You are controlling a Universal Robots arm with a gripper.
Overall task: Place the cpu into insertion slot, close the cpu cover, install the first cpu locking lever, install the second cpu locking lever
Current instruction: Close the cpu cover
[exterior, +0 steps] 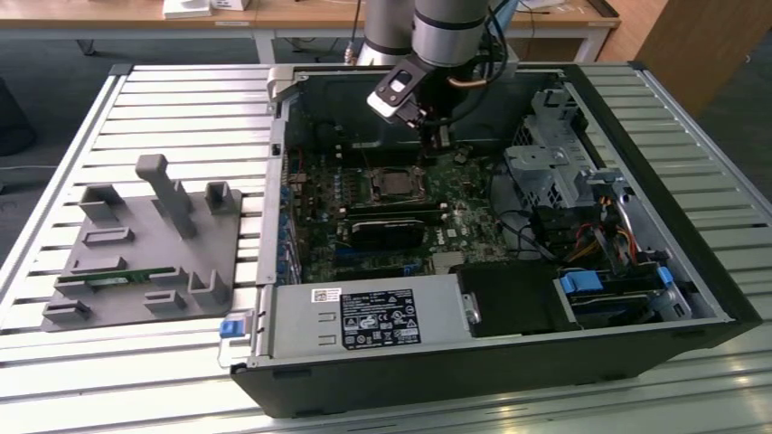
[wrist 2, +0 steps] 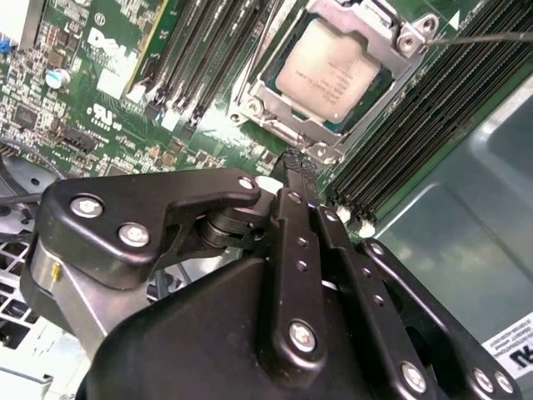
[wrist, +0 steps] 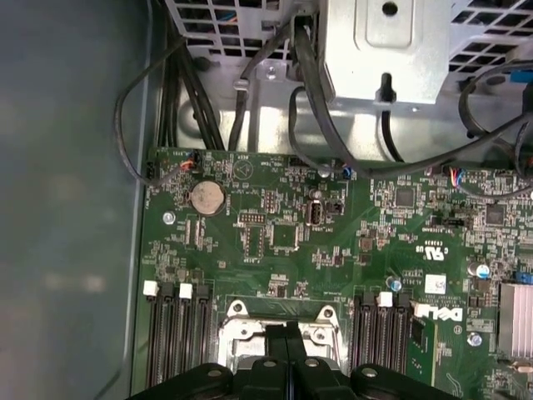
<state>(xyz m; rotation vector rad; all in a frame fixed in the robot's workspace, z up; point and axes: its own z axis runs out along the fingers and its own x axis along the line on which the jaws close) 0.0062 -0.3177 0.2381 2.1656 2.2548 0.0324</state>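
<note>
On my feed the slatted metal desk (exterior: 157,108) carries an open computer case (exterior: 483,380), lying on its side with its inside facing up. The arm (exterior: 449,27) reaches down into the case from the far side. On the exterior view's left, well apart from the case, a grey fixture (exterior: 121,249) sits on the desk. Inside the case a power supply (exterior: 362,316) fills the near corner, and the green motherboard (exterior: 325,181) lies beyond it.

The insertion slot (exterior: 392,183) sits around the middle of the motherboard, with long black memory slots (wrist: 179,333) on either side of it. In the second wrist view I see the cpu cover (wrist 2: 366,21) lying down flat over the slot. The cpu (wrist 2: 333,71) is seated inside, its pale metal top showing through the cover's cut-out. A thin lever rod (wrist 2: 487,37) runs away from one corner of the cover. I cannot tell whether it is latched.

The jaws hang low over the board, just on the far side of the slot in the exterior view. In both wrist views the black fingers (wrist 2: 300,179) (wrist: 279,337) are pressed together with nothing between them. Their tips are just beside the cover's edge. I cannot tell whether they touch it.
</note>
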